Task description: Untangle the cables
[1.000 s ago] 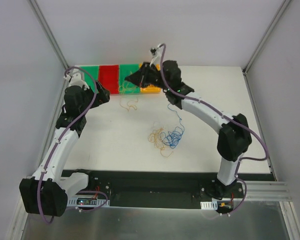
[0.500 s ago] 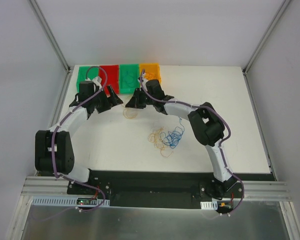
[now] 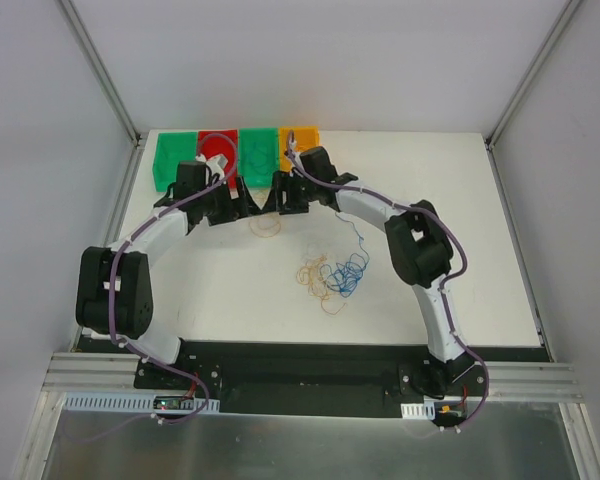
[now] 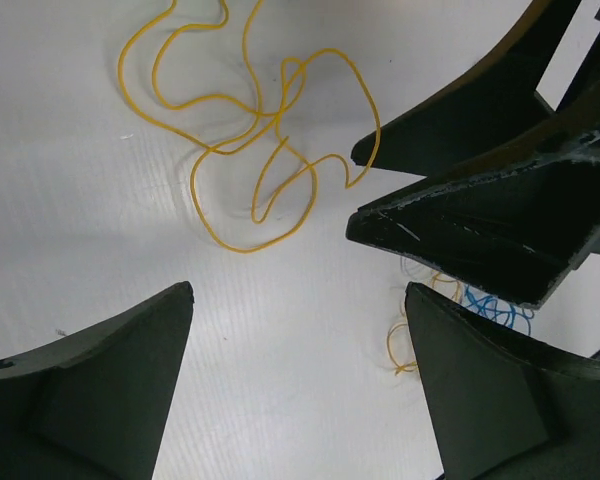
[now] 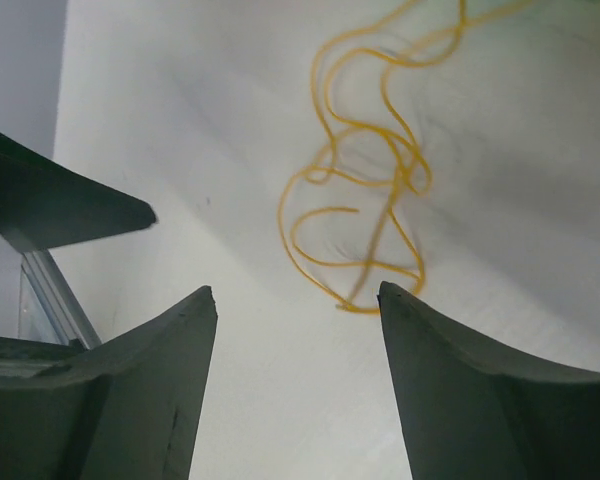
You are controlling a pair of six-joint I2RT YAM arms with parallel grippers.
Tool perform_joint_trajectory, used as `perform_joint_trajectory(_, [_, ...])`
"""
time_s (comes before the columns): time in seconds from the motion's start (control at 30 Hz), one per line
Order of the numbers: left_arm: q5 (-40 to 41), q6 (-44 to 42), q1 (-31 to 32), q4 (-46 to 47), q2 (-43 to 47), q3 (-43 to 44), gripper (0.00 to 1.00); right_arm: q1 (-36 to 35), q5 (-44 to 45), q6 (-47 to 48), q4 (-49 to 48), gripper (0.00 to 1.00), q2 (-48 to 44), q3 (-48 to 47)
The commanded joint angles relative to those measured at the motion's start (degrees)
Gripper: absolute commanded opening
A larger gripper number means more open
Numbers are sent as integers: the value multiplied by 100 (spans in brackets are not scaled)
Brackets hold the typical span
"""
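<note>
A loose yellow cable (image 3: 265, 225) lies in loops on the white table just in front of the bins. Both grippers hang over it, facing each other. My left gripper (image 3: 244, 207) is open and empty, with the yellow cable (image 4: 250, 150) ahead of its tips (image 4: 298, 292). My right gripper (image 3: 276, 203) is also open and empty, and the yellow cable (image 5: 365, 200) lies just beyond its tips (image 5: 296, 290). The tangle of orange, yellow and blue cables (image 3: 332, 277) rests nearer the table's middle, with a blue strand (image 3: 358, 237) trailing up from it.
Along the back edge stand a green bin (image 3: 175, 160), a red bin (image 3: 217, 148), a second green bin (image 3: 257, 150) and an orange bin (image 3: 302, 137). My right gripper's fingers (image 4: 460, 225) show close by in the left wrist view.
My right gripper has come down from the bins and opened, leaving the yellow cable on the table. My left gripper has swung right, close to that cable.
</note>
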State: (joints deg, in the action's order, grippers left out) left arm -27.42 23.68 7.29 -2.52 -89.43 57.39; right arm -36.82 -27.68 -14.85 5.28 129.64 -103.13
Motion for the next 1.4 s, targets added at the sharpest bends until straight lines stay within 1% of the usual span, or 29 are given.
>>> perform_joint_trajectory(0.0, [622,-986,377,-177,13,299,88,218,61,474,395,72,-860,424])
perform_joint_trajectory(0.07, [1044,-1434,737,-248,-31,352,92,333,53,684,421,76,-1098,688])
perform_joint_trajectory(0.13, [1378,-1699,984,-292,-136,422,94,464,-88,825,430,79,-1292,882])
perform_joint_trajectory(0.27, [1371,-1656,1117,-354,-469,650,97,885,-263,940,80,79,-1766,1583])
perform_joint_trajectory(0.33, [1309,-1717,1125,-546,-715,948,99,1272,-412,774,-411,79,-2073,2058])
perform_joint_trajectory(0.37, [1379,-1796,1152,-713,-838,1124,99,1474,-553,608,-840,79,-2197,2313])
perform_joint_trajectory(0.47, [1913,-2313,1336,-1196,-1295,1826,99,2028,-887,89,-1905,79,-2417,3060])
perform_joint_trajectory(0.5, [2133,-2516,1406,-1398,-1479,2081,99,2186,-897,1,-2073,79,-2470,3201])
perform_joint_trajectory(0.53, [2292,-2657,1442,-1574,-1672,2319,99,2292,-906,-9,-2170,79,-2496,3290])
perform_joint_trajectory(0.67, [2197,-3000,1451,-2365,-2411,3163,99,2662,-923,17,-2294,79,-2541,3449])
perform_joint_trajectory(0.73, [2250,-3124,1451,-2621,-2684,3410,99,2811,-923,17,-2391,79,-2576,3510])
perform_joint_trajectory(0.83, [2267,-3247,1451,-2771,-2931,3560,98,2934,-941,-26,-2558,78,-2672,3642])
perform_joint_trajectory(1.0, [2302,-3221,1459,-2824,-3054,3490,88,2979,-888,-35,-2672,78,-2787,3757])
perform_joint_trajectory(1.13, [2425,-3116,1477,-2841,-3116,3349,77,2996,-914,-79,-2725,77,-2778,3783])
perform_joint_trajectory(1.23, [2154,-2984,1477,-2876,-3063,3253,68,2988,-914,-88,-2725,75,-2778,3774])
perform_joint_trajectory(1.27, [2118,-2966,1477,-2868,-3037,3227,64,3005,-906,-97,-2725,75,-2778,3783])
perform_joint_trajectory(1.33, [2170,-2966,1477,-2868,-3002,3200,53,3005,-923,-114,-2734,75,-2760,3783])
perform_joint_trajectory(1.37, [2266,-2983,1477,-2859,-2958,3183,45,3005,-915,-123,-2743,75,-2769,3783])
